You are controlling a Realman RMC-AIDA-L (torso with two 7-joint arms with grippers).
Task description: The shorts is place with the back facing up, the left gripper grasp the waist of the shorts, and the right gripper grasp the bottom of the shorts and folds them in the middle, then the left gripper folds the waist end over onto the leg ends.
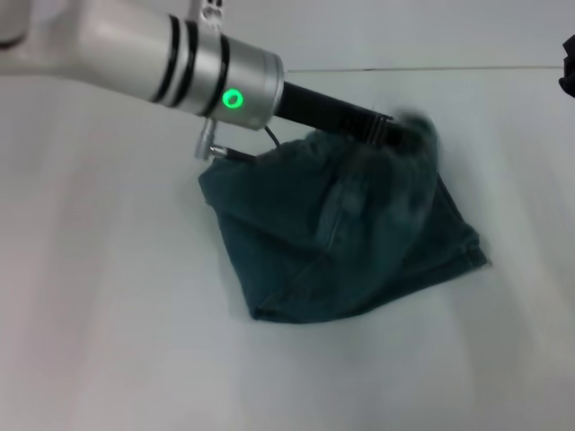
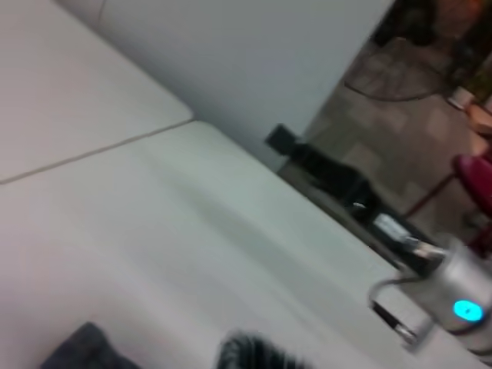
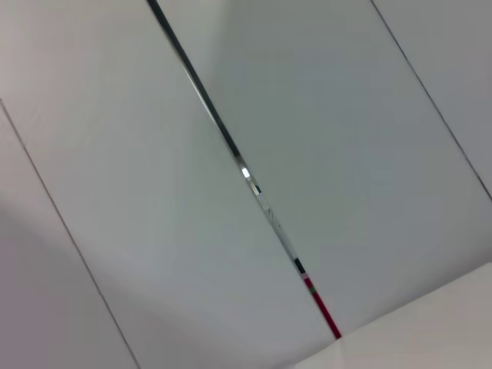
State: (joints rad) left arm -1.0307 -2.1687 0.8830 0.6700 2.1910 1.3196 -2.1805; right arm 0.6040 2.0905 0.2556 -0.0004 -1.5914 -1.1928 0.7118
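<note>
White table (image 1: 108, 341) fills head view. Shorts (image 1: 341, 242) lie mid-table, folded, far corner lifted. Left gripper (image 1: 409, 128) at that lifted corner, blurred; closed on the cloth. Right gripper (image 1: 568, 67) parked at far right edge, grip unclear.

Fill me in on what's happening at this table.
A two-armed robot is folding a pair of denim shorts on a white table. The left gripper reaches across from the left and is at the far right corner of the shorts, where the cloth is lifted and bunched. The shorts lie crumpled, already partly doubled over. The right gripper sits off at the far right edge, away from the cloth.
</note>
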